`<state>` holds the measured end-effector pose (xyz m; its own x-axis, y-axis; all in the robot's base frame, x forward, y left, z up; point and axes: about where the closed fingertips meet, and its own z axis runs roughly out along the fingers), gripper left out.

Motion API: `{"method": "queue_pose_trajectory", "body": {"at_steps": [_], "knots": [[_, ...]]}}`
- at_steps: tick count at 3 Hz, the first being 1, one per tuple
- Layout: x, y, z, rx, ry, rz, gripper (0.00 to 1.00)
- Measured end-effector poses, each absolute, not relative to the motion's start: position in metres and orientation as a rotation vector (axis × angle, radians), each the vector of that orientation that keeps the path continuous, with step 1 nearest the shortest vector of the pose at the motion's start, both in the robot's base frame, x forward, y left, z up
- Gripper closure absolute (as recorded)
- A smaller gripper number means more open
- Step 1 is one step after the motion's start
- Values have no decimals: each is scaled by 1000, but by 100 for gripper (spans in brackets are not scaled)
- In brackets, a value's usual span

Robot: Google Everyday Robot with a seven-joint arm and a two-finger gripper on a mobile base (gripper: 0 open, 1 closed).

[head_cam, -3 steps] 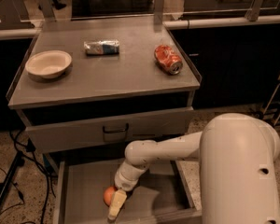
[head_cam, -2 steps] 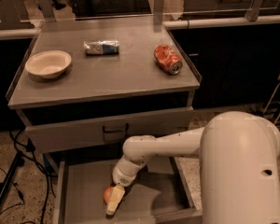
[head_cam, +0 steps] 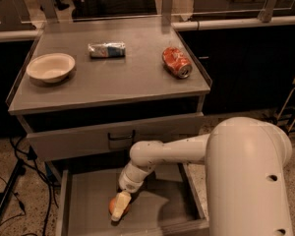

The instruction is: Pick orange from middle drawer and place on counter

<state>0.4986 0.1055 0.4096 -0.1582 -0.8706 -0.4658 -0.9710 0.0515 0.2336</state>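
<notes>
The orange [head_cam: 112,207] lies on the floor of the open middle drawer [head_cam: 160,208], near its front left. My gripper [head_cam: 120,206] reaches down into the drawer from the white arm [head_cam: 167,154] and sits right at the orange, covering its middle. The counter [head_cam: 128,80] is the grey top of the cabinet above.
On the counter stand a white bowl [head_cam: 50,67] at the left, a blue and white packet [head_cam: 106,49] at the back, and a red-orange soda can [head_cam: 176,62] on its side at the right. A closed drawer front with a dark loop handle [head_cam: 120,139] sits above the open drawer. Cables [head_cam: 10,181] run on the floor at the left.
The wrist and gripper have shifted slightly left and back in the drawer, staying at the orange. The orange has not visibly moved.
</notes>
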Motion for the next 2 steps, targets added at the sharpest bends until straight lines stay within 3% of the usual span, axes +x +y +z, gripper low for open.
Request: {"method": "queue_pose_trajectory", "body": {"at_steps": [2], "knots": [[496,109,409,-1907,2108,735,0]]}}
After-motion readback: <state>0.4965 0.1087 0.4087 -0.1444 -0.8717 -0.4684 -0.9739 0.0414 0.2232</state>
